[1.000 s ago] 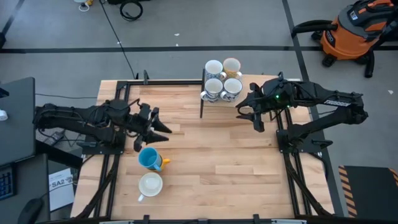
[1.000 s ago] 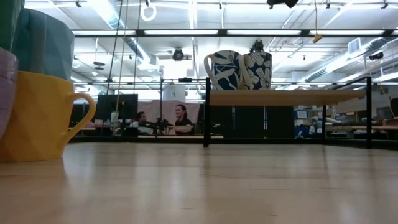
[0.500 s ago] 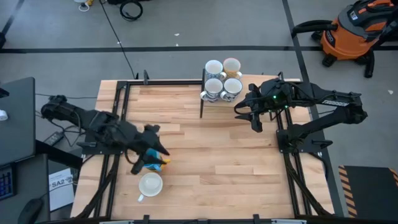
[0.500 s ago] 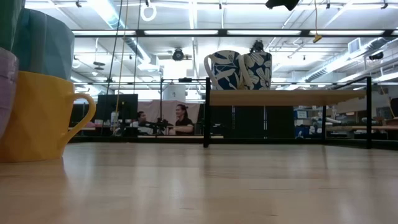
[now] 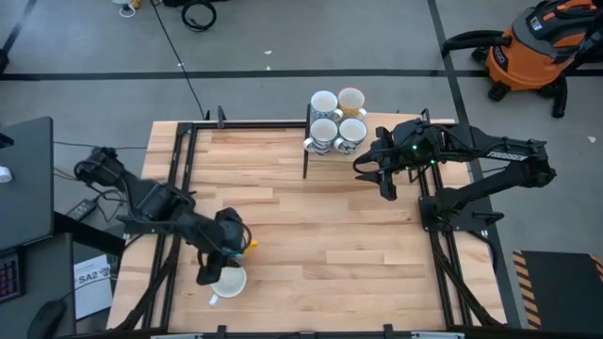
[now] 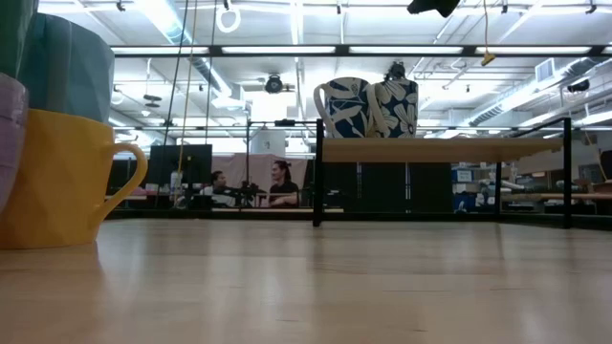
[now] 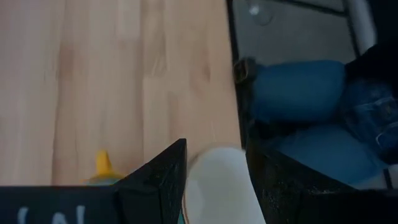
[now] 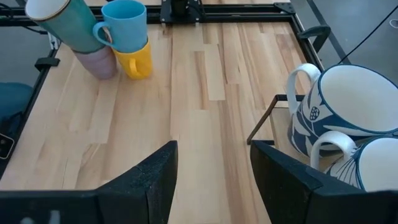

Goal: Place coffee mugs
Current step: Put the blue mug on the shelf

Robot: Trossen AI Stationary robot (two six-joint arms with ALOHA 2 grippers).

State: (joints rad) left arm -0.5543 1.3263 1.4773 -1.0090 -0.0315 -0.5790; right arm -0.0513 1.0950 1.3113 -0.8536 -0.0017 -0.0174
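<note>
Wooden counter (image 5: 311,235) is lying mostly bare across its middle, four coffee mugs (image 5: 336,120) sitting on the raised shelf at its far edge. Since a second ago the left gripper (image 5: 215,268) is swinging down over the teal mug (image 5: 227,280) near the front-left edge, jaws part open, so a pick-up looks imminent. Right gripper (image 5: 375,175) is idling beside the shelf, jaws released.

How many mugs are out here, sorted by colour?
Mugs on the raised shelf, three blue-and-white patterned and one yellow patterned: 4
Blue mug: 1
Yellow mug: 1
Purple mug: 1
Teal mug: 1
Total: 8
</note>
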